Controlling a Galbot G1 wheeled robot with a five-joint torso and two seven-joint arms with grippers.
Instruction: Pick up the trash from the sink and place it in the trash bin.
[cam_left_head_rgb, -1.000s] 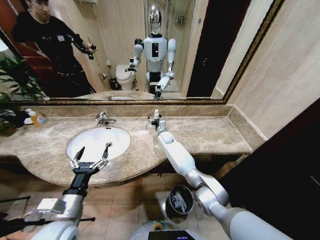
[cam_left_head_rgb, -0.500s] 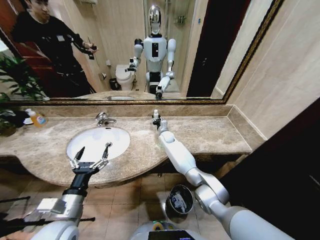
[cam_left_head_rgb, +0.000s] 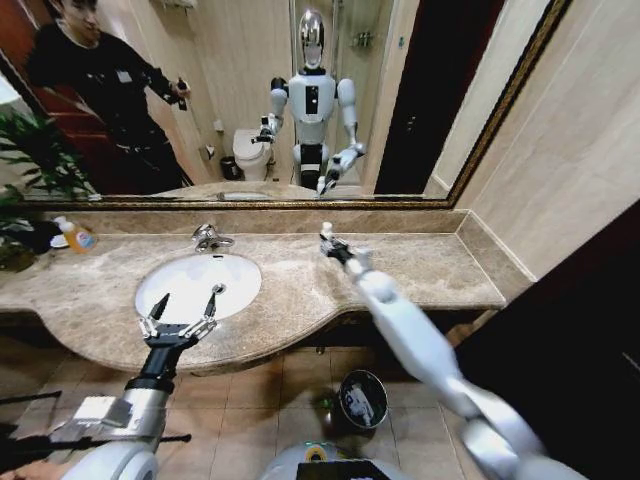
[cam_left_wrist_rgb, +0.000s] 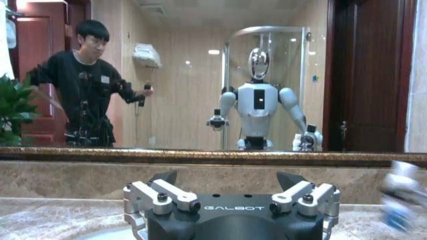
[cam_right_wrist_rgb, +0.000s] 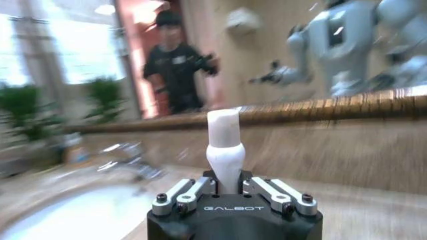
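Glossy white sink (cam_left_head_rgb: 190, 282); polished marble vanity top (cam_left_head_rgb: 420, 270); chrome faucet (cam_left_head_rgb: 208, 238).

I see the left gripper (cam_left_head_rgb: 185, 303) hovering over the near rim of the sink (cam_left_head_rgb: 197, 284), fingers spread. Right gripper (cam_left_head_rgb: 330, 242) is above the vanity top (cam_left_head_rgb: 420, 270), right of the sink, clamping a small white item (cam_left_head_rgb: 326, 229). Trash bin (cam_left_head_rgb: 362, 398) sits on the floor below the counter.

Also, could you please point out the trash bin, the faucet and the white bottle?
trash bin (cam_left_head_rgb: 361, 398), head view, shiny rim.
faucet (cam_left_head_rgb: 207, 238), head view, chrome body.
white bottle (cam_right_wrist_rgb: 223, 141), right wrist view, neck.
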